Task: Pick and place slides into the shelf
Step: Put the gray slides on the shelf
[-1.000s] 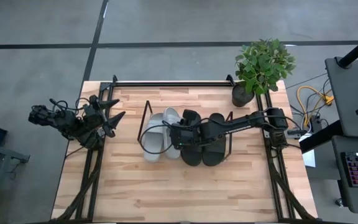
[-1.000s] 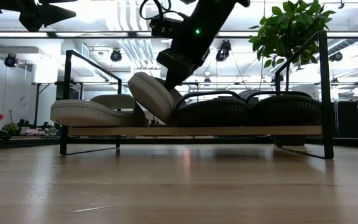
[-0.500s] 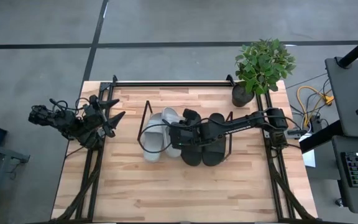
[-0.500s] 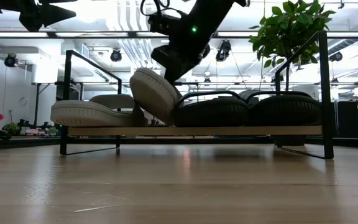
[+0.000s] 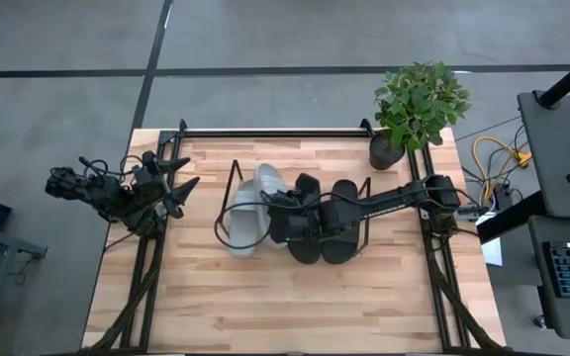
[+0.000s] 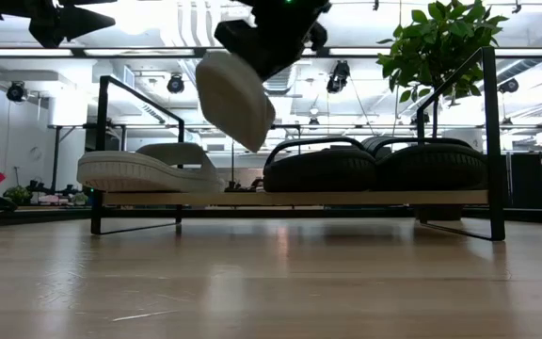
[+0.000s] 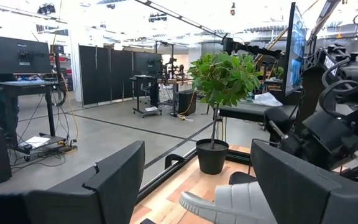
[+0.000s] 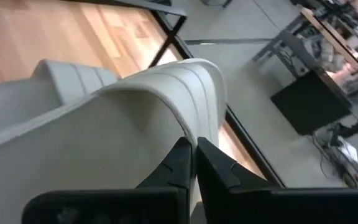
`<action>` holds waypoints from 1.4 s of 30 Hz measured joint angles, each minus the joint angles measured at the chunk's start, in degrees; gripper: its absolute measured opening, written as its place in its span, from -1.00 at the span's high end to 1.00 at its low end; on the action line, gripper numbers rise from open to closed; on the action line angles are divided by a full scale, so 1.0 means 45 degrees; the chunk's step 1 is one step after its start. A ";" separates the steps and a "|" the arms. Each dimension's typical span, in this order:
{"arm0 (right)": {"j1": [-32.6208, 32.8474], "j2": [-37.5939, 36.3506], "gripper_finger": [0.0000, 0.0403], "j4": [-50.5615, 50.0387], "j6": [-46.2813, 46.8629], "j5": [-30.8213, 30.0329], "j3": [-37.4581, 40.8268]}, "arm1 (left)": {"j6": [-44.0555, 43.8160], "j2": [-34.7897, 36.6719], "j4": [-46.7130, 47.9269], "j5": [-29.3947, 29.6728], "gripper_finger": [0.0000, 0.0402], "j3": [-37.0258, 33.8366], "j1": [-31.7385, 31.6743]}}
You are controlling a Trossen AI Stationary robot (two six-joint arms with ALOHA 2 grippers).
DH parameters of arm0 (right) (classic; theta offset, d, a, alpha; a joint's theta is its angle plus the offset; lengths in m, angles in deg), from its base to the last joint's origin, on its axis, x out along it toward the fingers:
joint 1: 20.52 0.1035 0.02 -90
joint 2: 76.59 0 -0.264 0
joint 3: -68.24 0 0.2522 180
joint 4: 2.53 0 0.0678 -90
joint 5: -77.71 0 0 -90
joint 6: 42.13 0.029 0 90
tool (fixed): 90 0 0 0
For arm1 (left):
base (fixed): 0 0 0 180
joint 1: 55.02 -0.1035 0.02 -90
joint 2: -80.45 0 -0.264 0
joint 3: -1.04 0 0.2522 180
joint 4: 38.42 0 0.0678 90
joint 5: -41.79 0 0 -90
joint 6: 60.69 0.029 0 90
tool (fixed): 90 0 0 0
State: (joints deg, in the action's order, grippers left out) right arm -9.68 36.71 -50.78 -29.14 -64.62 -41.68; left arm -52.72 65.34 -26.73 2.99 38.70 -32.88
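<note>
The right gripper [image 5: 277,203] is up over the low rack with the light wood board and thin black wire end frames [image 6: 294,199], its fingers pressed onto the strap of a light grey open-toe slide [image 6: 234,98]. That slide hangs tilted in the air, sole facing out, clear of the board and above the gap between its twin and the black pair. In the right wrist view the two dark fingers [image 8: 188,163] meet on the ribbed grey strap [image 8: 166,99].

The other light grey slide [image 6: 144,170] lies flat at the left end of the board. Two matte black slides [image 6: 320,168] [image 6: 431,165] sit side by side on the right half, touching one another.

The left gripper [image 5: 181,188] waits at the left edge of the tabletop [image 5: 265,297], well apart from the rack, its pointed fingers spread; its wrist view shows the wide gap between them.

A green potted plant in a black pot [image 5: 416,109] stands at the far right corner. I can read no brand, label or writing on slides, rack or arms.
</note>
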 joint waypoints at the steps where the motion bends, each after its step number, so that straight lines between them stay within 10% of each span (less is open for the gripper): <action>1: 0.0046 0.0029 0.96 -0.0245 0.0275 -0.0161 -0.0107 | 0.0001 0.0000 -0.0003 0.0001 -0.39 0.0000 0.0003; 10: 0.0271 0.1987 0.96 -0.3013 0.2847 -0.1113 -0.2438 | 0.0046 0.0000 0.0000 0.0001 -0.39 0.0000 -0.0001; 21: 0.0500 0.5574 0.96 -1.1637 0.7994 -0.1565 -0.8452 | 0.0235 0.0019 0.0015 -0.0004 -0.39 -0.0025 0.0003; 42: 0.0777 0.5667 0.96 -1.0737 0.7260 -0.1210 -0.7551 | 0.0325 0.0063 -0.0005 0.0001 -0.39 -0.0092 -0.0001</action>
State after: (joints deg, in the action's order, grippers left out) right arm -6.19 62.21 -99.10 3.53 -70.07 -75.66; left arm -51.26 65.62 -26.75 2.99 38.29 -32.89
